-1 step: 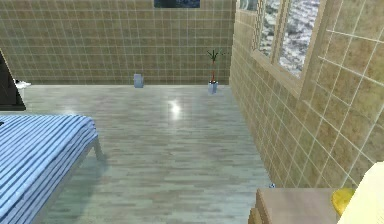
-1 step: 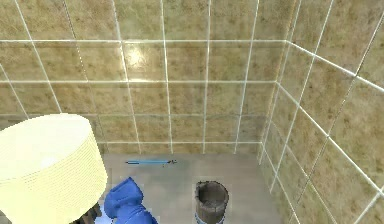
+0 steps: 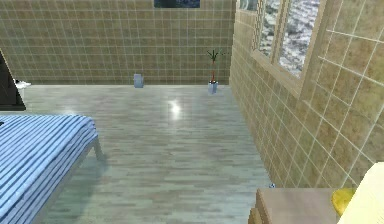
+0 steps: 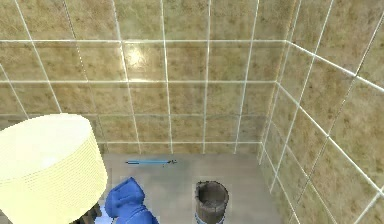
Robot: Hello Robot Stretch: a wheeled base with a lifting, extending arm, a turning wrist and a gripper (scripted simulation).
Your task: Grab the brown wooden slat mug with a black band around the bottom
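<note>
Mug [image 4: 211, 200]: dark slatted cyl, upright at near side of grey surface [image 4: 240, 165], just right of blue lump [image 4: 128, 200], pen [image 4: 150, 161] behind. Gripper state: can't tell. Line up w/ mug, reach slow, avoid lamp shade [image 4: 45, 165].

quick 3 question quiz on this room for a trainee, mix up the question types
1. True or false: the bed in the forward view has a blue striped cover.
2. In the arm side view, what lies farther up the picture than the mug? A) a thin blue stick B) a red ball C) a book
3. Fill in: the cream lampshade sits at the arm side view's bottom ___ corner.

Key: 1 true; 2 A; 3 left
</note>
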